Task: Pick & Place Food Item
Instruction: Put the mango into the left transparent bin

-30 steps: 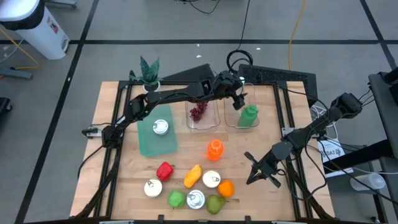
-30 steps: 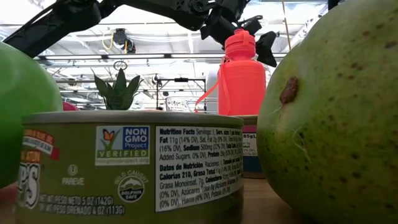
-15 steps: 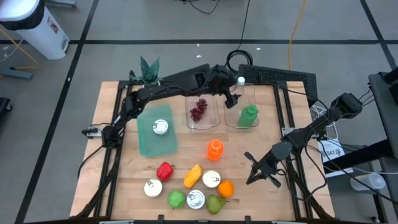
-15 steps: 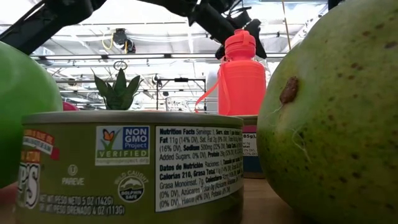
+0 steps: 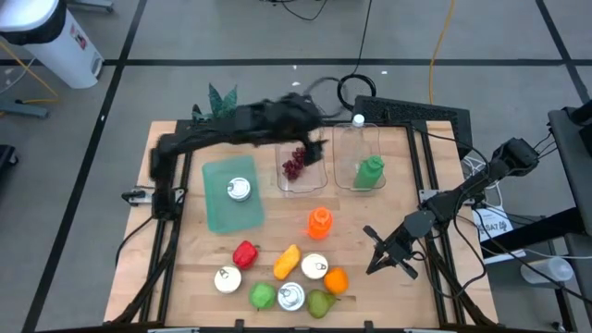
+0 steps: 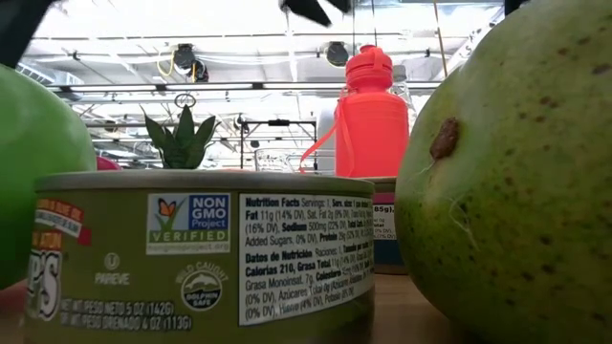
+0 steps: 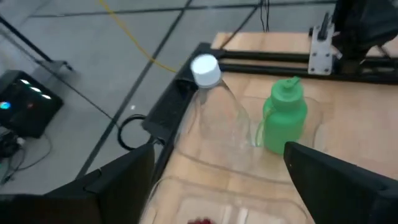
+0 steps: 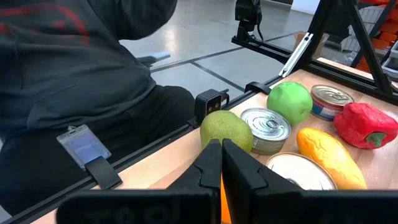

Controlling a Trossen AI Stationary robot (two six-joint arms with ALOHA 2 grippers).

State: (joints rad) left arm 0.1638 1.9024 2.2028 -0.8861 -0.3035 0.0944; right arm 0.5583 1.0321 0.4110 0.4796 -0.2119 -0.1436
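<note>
The left gripper (image 5: 314, 149) has been swung back from the right clear tray (image 5: 343, 186) to above the grapes (image 5: 294, 167), its fingers wide and empty; the clear bottle (image 5: 356, 139) is left uncovered in that tray beside the green bottle (image 5: 370, 173). That placement seems done; the right gripper (image 5: 381, 259) is pinched closed, idle near the table's right edge.

Robotics lab/workshop: wooden table (image 5: 185, 268) on black frame rails, cables (image 5: 442, 37) across taped concrete floor behind table, high ceiling w/ strip lights (image 6: 239, 57) beyond, seated person (image 8: 81, 81) beside table.
</note>
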